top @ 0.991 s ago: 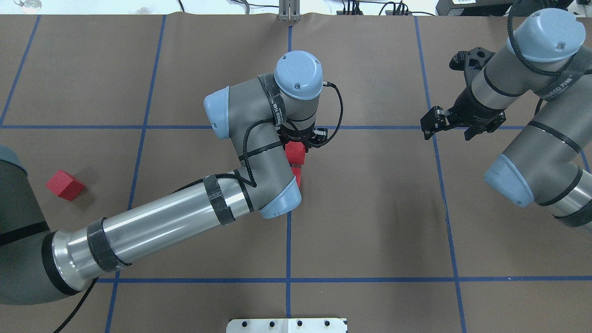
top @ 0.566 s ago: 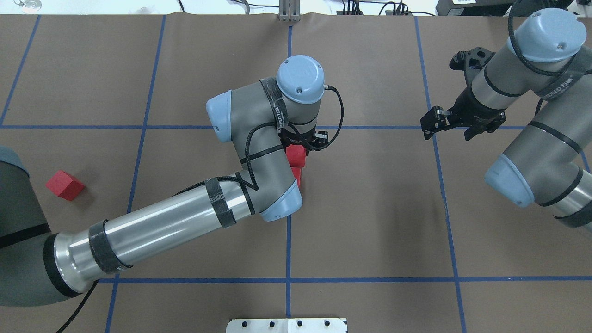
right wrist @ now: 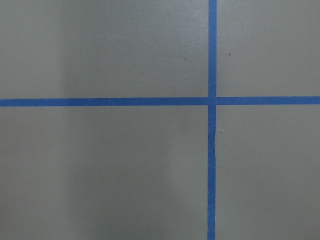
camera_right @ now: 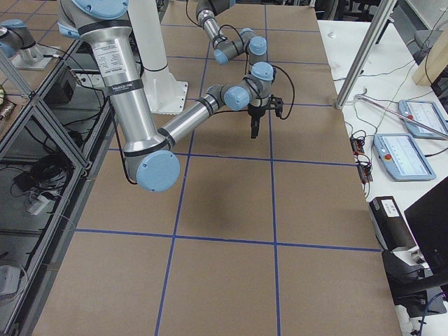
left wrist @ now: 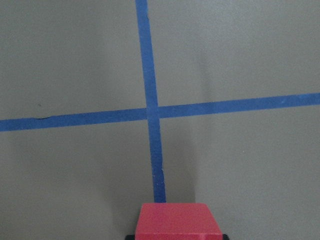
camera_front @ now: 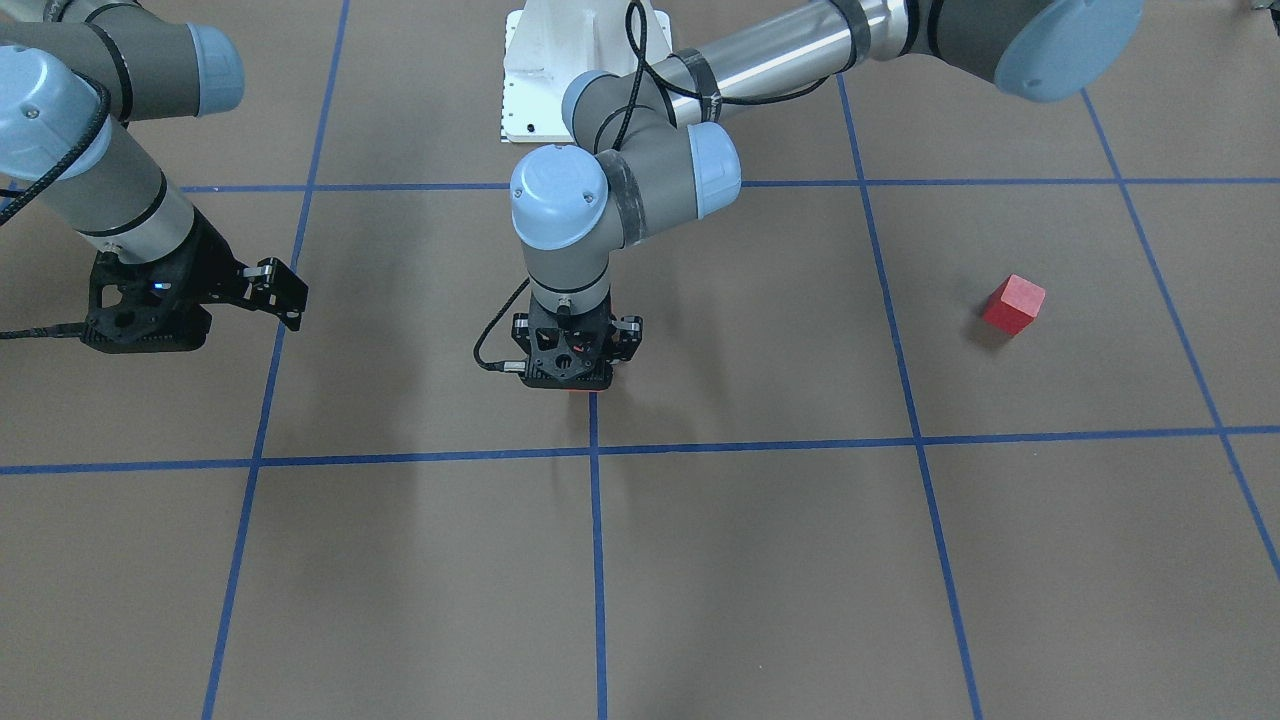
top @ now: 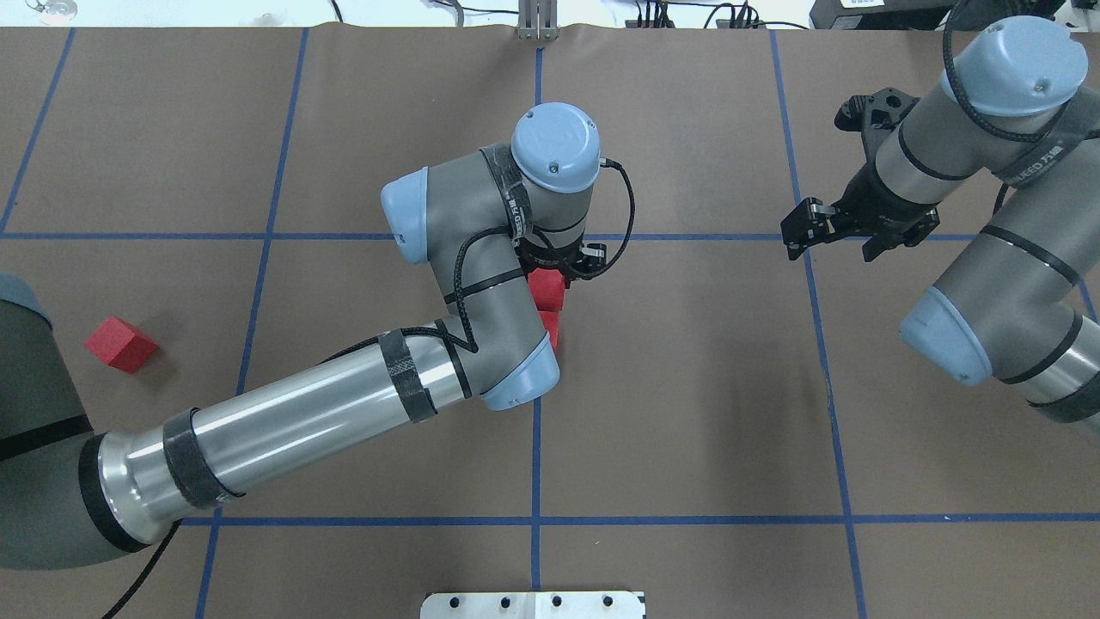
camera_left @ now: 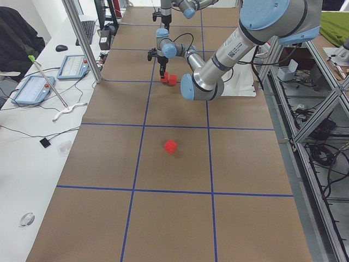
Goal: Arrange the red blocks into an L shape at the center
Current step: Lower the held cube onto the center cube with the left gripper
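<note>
Placing the L's second piece, I'd say: left gripper (camera_front: 568,372) seems clamped on a matte red cube (top: 547,290) over the middle blue line (top: 535,447), just beside the resting cube (top: 553,327) at center. Next comes a clean release, then fetching the third cube (top: 121,344), well off left. Meanwhile the right gripper (top: 803,228) hangs spread, empty.

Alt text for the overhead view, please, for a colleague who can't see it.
The left arm reaches the table's center, where the left hand sits on a red block right beside a second red block. A third red block lies alone at far left; the right hand hovers at upper right.
</note>
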